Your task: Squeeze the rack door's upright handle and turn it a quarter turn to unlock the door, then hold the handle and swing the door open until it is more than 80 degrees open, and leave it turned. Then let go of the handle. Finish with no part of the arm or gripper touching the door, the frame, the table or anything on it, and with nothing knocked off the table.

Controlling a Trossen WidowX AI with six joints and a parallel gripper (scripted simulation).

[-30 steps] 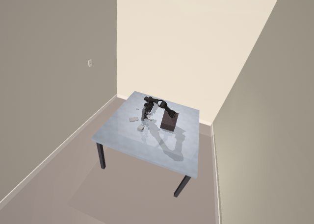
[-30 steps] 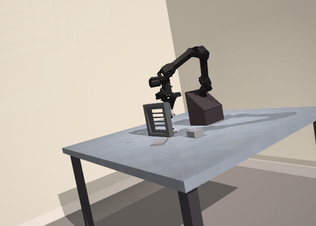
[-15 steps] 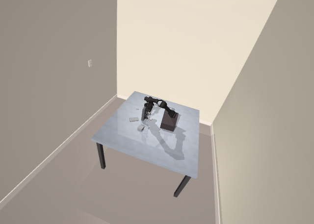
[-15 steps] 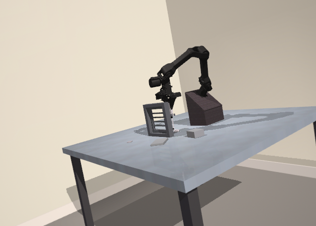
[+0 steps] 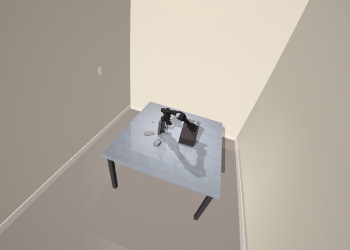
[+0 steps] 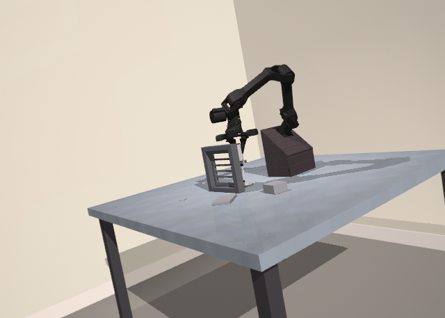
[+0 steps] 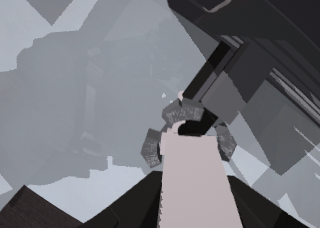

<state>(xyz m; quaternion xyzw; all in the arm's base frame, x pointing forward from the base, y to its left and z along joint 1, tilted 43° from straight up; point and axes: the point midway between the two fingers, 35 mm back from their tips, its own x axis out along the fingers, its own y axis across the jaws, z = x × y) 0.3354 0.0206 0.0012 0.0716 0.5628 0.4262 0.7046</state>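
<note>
Handle's place: we have the pale upright handle (image 6: pixel 240 154) (image 7: pixel 196 183) directly below the gripper (image 5: pixel 168 123) (image 6: pixel 240 149) (image 7: pixel 192 184), at the rack (image 5: pixel 159 128) (image 6: pixel 235 168), nearer the surface's (image 5: pixel 184 168) (image 6: pixel 208 226) (image 7: pixel 112 103) far-left corner in the top view.
Long axis: it's upright, and we're coming down along it from above.
Gripper: we're clenched on the handle, a finger on either side.
Against the rack: its edges run slantwise past our grip in the wrist view; we judge the quarter turn partway, though the lock's state we can't tell.
Coming move: we likely finish twisting about that upright axis, then swing the door; drifting sideways could drag the rack.
</note>
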